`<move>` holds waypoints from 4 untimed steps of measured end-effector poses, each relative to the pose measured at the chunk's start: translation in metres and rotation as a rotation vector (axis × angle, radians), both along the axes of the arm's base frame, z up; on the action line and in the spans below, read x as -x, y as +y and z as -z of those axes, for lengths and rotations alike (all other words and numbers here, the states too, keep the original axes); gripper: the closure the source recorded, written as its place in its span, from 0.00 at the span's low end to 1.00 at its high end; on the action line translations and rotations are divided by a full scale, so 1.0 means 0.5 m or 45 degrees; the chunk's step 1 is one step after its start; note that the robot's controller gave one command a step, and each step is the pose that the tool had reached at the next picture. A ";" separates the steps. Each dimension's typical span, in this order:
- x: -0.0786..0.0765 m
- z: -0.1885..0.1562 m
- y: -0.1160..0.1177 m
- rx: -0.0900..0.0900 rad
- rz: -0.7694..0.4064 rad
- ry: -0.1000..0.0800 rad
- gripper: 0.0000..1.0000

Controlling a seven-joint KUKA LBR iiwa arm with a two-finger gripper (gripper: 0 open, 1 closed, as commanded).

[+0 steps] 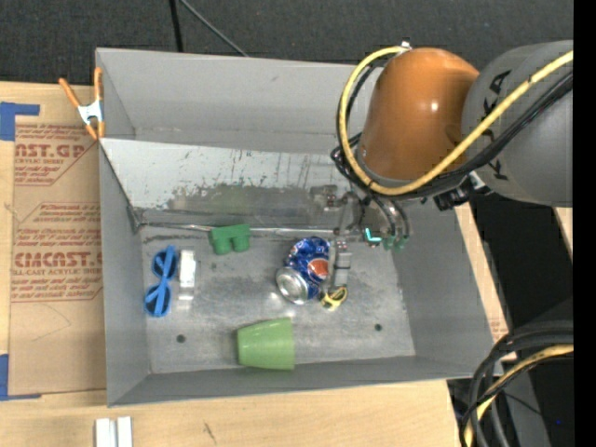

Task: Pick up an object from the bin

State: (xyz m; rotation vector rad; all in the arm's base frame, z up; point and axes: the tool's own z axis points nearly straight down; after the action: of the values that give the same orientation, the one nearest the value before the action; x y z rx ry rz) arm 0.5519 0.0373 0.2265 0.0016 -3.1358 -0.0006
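My gripper (341, 276) hangs low in the right middle of the bin, under the orange cover. It is right beside a crushed blue soda can (304, 268), which lies on its side just to the gripper's left with its silver end toward the front. A small yellow and black thing (333, 297) lies on the floor directly in front of the gripper's tip. Whether the gripper touches the can I cannot tell.
A green block (229, 239) lies near the back wall, left of the can. A pale green cup (265, 345) lies on its side at the front. A blue looped piece (162, 281) and a white piece (187, 276) rest at the left.
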 end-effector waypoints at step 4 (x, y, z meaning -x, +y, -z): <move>0.002 0.067 -0.154 0.002 -0.032 -0.020 1.00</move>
State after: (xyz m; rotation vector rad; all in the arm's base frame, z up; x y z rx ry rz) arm 0.5508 -0.0399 0.1932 0.0417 -3.1510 0.0019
